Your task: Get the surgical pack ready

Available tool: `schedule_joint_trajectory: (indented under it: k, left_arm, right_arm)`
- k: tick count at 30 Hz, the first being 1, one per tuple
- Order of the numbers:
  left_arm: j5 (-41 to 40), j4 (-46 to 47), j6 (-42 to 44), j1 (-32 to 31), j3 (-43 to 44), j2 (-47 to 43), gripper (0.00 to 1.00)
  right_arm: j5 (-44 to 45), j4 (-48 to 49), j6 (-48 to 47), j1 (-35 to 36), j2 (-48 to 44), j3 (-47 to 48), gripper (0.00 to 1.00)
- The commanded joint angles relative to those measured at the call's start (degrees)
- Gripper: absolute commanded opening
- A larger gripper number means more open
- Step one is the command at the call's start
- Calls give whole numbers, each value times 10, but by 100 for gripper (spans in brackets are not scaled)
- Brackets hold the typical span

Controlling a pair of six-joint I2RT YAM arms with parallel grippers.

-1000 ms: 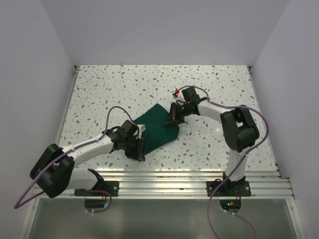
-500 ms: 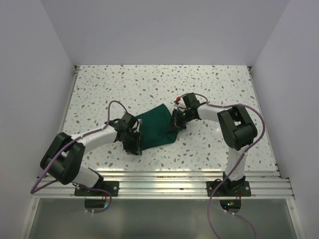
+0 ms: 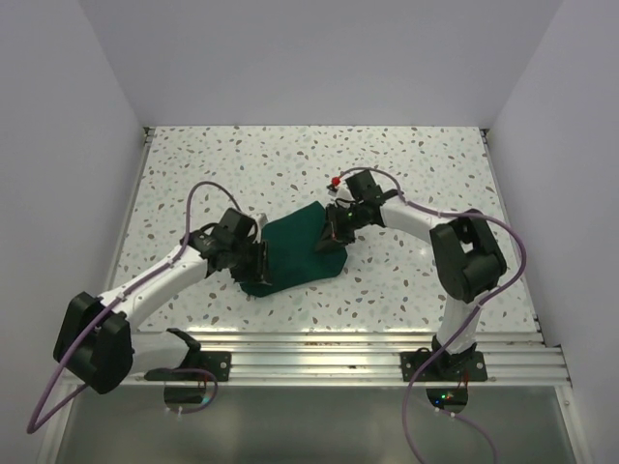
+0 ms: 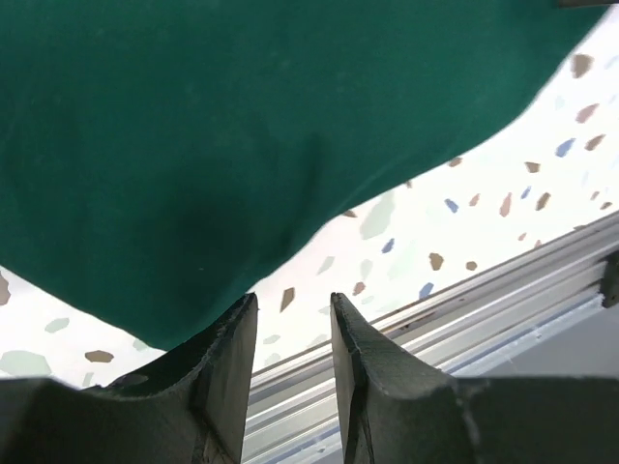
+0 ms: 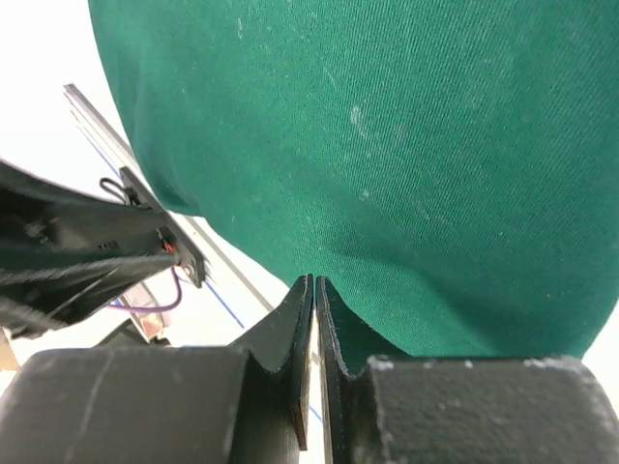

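Now, look at your left gripper (image 3: 261, 266) first, because that is where the change is: a second ago it sat low at the near left corner of the dark green drape (image 3: 295, 249), and it has since swung up along that left edge while its jaws have parted. In the left wrist view the two fingers (image 4: 227, 358) stand apart with only speckled table (image 3: 406, 164) and the aluminium rail (image 4: 464, 309) showing between them, and the cloth's edge lies just ahead of the tips, so nothing is held on that side. Your right gripper (image 3: 334, 230) has barely shifted and stays at the middle of the cloth's right side; its wrist view shows the fingers pressed almost together right where the fabric's edge meets them, which reads as a pinch on the drape. The cloth itself lies in the middle of the table between the two arms, and it looks more gathered than it did a second ago, with a rounder near left corner. No tray, instruments or gauze show in any view, so you cannot tell whether they are wrapped inside. I judge that the left side has just been let go, so the fold there is probably laid, and the right side is the one you are left to deal with
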Motion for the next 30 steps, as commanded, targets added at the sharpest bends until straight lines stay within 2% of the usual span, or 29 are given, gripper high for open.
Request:
schedule_joint_trajectory:
  k: [1,3,8,15,22,26,30]
  left_arm:
    - [-8,-9,-15,18,-34,25,39]
    - [-16,-3,-15,28,-49,26,39]
    - [-12,10,8,104,-84,27,37]
    - [19,36,2,129,-45,98,31]
    - [-2,1,25,131,33,63,34]
    - [6,12,28,135,31,55,38]
    - [31,32,25,136,17,77,35]
  right_arm:
    - [-8,12,2,-2,3,-15,9]
    - [3,10,-5,-4,1,-32,8]
    - [17,49,7,-33,-7,-96,8]
    - [12,64,16,-42,10,-116,8]
    - [26,5,-4,-45,-27,-77,9]
    - [28,-20,-11,-45,-49,-44,9]
    - [28,-79,-40,-38,-53,5,11]
